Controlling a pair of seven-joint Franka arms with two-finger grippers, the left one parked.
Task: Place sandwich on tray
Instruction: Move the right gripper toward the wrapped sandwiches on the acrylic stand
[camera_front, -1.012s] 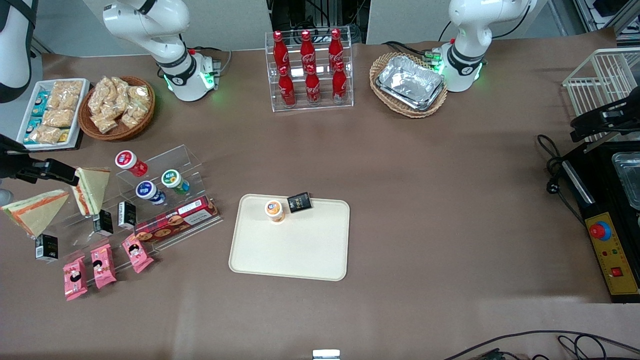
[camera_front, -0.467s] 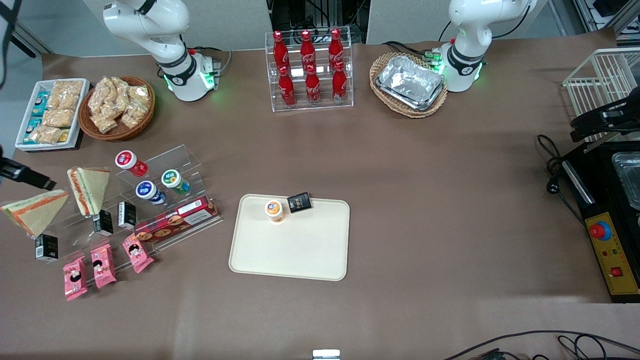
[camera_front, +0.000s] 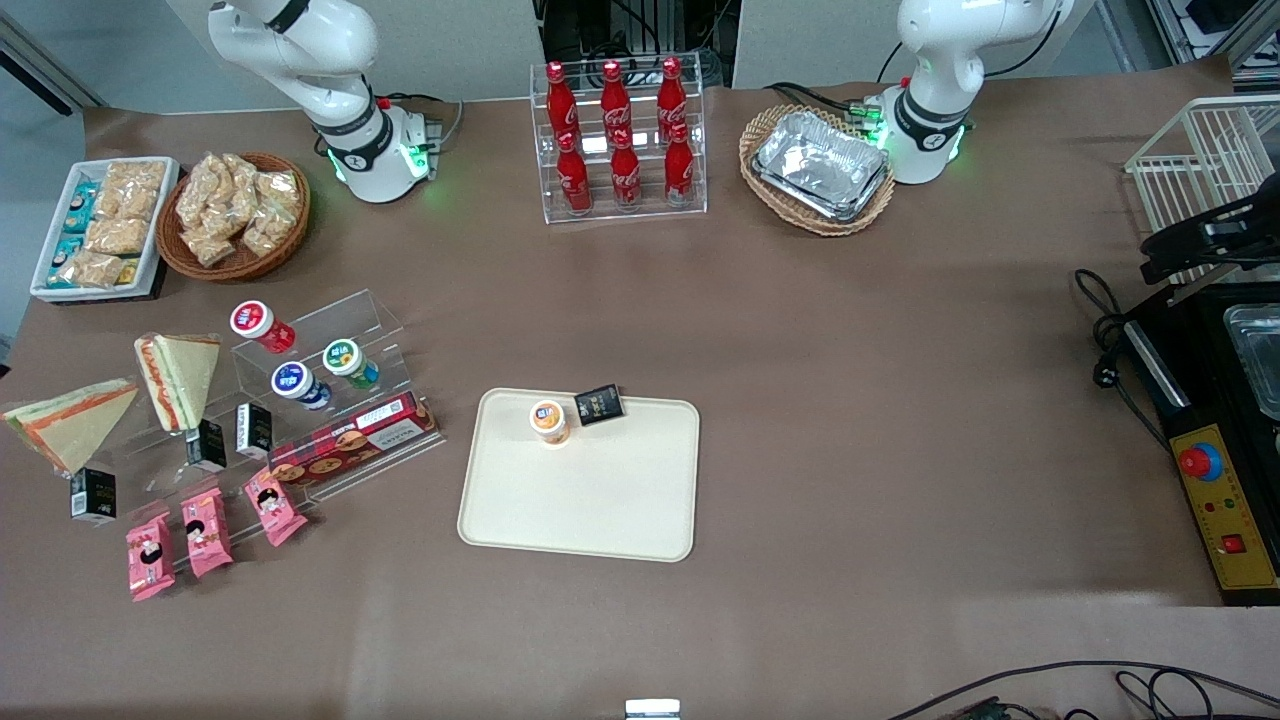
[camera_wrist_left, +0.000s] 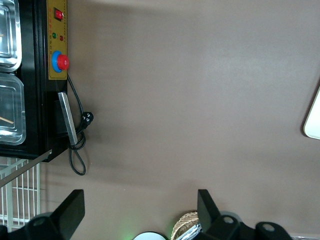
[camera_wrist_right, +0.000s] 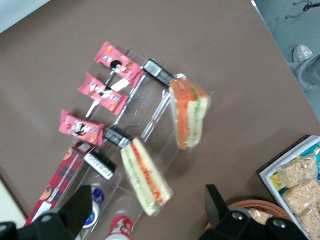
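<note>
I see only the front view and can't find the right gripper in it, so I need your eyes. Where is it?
Observer: The gripper hangs high over the snack rack, looking down on it.
Operator: Open or shut?
Observer: Open, with nothing between the fingers.
Operator: Is it lined up on the orange sandwich?
Observer: No. The red-filled sandwich shows between the fingers; the orange sandwich lies off that line, untouched.
</note>
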